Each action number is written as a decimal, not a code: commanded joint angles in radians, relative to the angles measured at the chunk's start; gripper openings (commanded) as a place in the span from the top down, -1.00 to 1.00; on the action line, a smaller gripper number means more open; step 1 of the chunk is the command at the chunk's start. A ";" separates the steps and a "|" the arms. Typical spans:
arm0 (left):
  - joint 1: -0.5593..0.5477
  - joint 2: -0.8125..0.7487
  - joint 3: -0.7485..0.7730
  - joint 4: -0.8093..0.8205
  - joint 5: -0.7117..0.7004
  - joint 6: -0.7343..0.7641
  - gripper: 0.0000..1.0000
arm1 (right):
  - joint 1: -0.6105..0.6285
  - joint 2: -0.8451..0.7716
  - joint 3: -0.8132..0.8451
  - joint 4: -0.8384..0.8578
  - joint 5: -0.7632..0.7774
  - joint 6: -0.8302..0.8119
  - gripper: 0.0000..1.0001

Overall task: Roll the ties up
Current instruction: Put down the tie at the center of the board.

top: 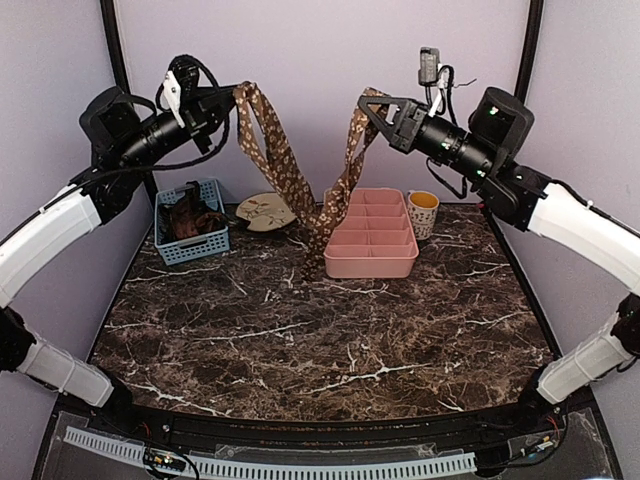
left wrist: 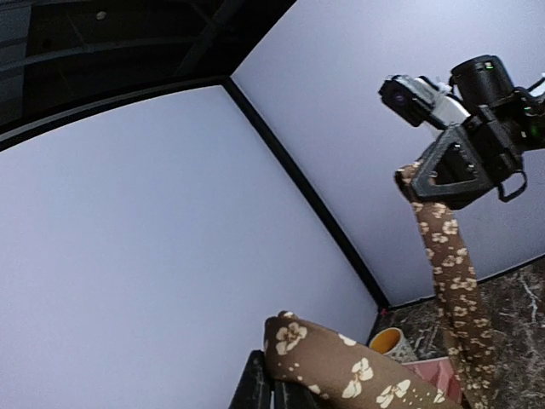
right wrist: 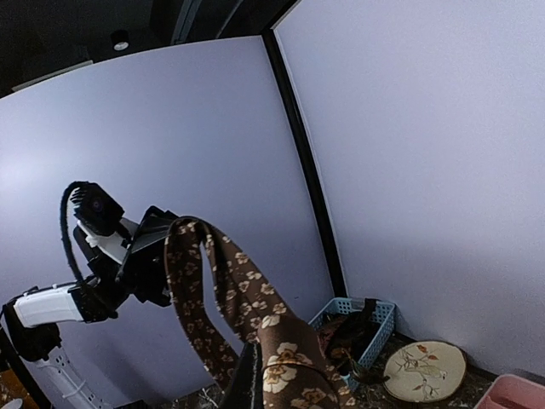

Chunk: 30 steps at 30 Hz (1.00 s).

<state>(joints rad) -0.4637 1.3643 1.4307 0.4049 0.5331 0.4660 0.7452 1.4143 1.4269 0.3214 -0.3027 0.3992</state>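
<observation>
**Tie strung up between both arms, plenty of ways to fumble it**

Both arms are up high with one tie (top: 300,190) stretched between them in a big V. The left gripper (top: 225,100) is clenched on one spot partway along and the right gripper (top: 372,108) is pinching another. The bottom of the V hangs down to the table (top: 330,340), right against the near-left corner of the pink tray (top: 370,262).

What could go sideways, as a guess:
- The fabric looks doubled over at the left gripper. If it gets laid down like that, the roll probably starts lumpy or crooked.
- The low point sits right by the tray. Lowering it without shifting toward open table could drape it over the rim or snag it.
- The grip is only on two spots partway along, so a quick swing or the arms pulling apart could slip it out of one claw.
- The plate (top: 265,211) is close on the left side, so a sagging strand could drag across it.

Count:
- 1 tie in the air
- 1 blue basket (top: 192,250) with dark fabric inside, maybe more ties, can't count them
- 1 pink tray
- 1 plate
- 1 mug (top: 423,212)
- 2 arms
</observation>
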 commanded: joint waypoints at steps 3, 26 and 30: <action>-0.130 -0.109 -0.274 0.051 0.154 -0.166 1.00 | -0.040 -0.190 -0.109 -0.086 0.069 0.002 1.00; -0.379 0.272 -0.302 0.261 0.034 -0.375 -0.97 | -0.050 -0.436 -0.217 -0.217 0.159 0.098 1.00; -0.316 0.050 -0.557 0.191 -0.119 -0.404 -0.98 | 0.012 -0.258 -0.327 0.065 0.029 0.245 1.00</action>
<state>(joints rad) -0.8101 1.6356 1.0492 0.6804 0.5301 0.0990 0.7071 1.0096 1.1896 0.1356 -0.1066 0.4927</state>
